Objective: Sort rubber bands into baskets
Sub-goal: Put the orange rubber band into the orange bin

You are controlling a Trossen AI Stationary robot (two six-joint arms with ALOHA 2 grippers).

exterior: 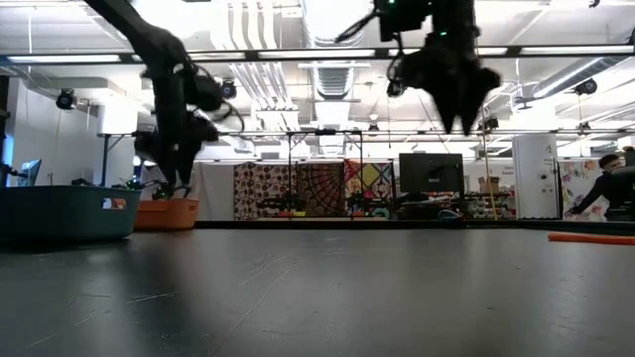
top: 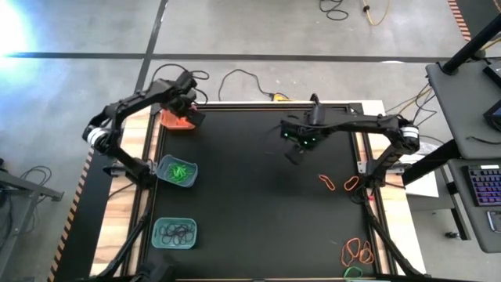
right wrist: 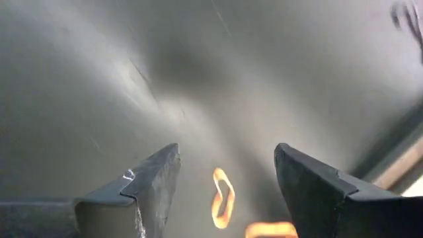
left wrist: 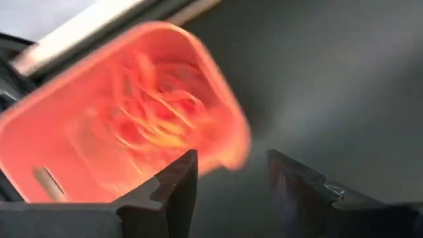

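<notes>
The orange basket (left wrist: 125, 119) holds orange rubber bands (left wrist: 155, 116) and sits at the table's far left (top: 174, 120). My left gripper (left wrist: 231, 182) hangs just above the basket's edge, open and with nothing between its fingers. Two teal baskets stand nearer along the left side, one with green bands (top: 178, 171) and one with black bands (top: 175, 233). My right gripper (right wrist: 228, 178) hovers open above the table's middle (top: 297, 149), pointing down. Below it, an orange rubber band (right wrist: 223, 193) lies flat on the black mat.
Loose orange bands lie on the mat at the right (top: 327, 182) (top: 351, 183) and near the front right corner (top: 358, 251), with a green one (top: 354, 272) beside them. Cables (top: 243, 78) trail on the floor beyond the far edge. A desk with a keyboard (top: 485, 184) stands right.
</notes>
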